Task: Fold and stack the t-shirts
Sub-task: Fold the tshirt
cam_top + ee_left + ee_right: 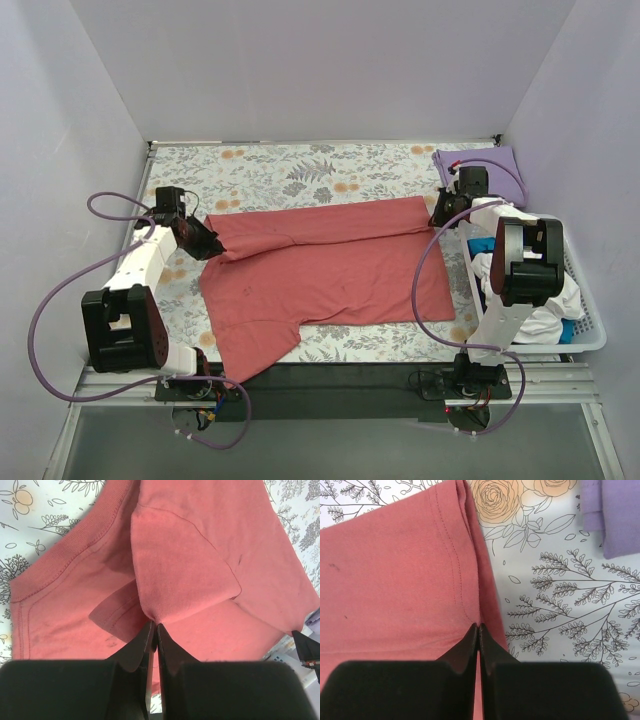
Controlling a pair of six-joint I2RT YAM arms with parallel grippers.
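Observation:
A salmon-red t-shirt [330,270] lies spread across the floral cloth, its far long edge folded over toward the near side. My left gripper [213,243] is shut on the folded shoulder and sleeve at the shirt's left end, seen pinched in the left wrist view [154,624]. My right gripper [438,216] is shut on the hem corner at the shirt's far right, seen in the right wrist view [478,626]. A folded lavender-purple t-shirt [480,172] lies at the far right corner and shows in the right wrist view [612,515].
A white slatted basket [583,330] with white and blue clothes stands at the right edge, beside the right arm. The floral table cloth [290,170] covers the table. Grey walls close in the left, far and right sides.

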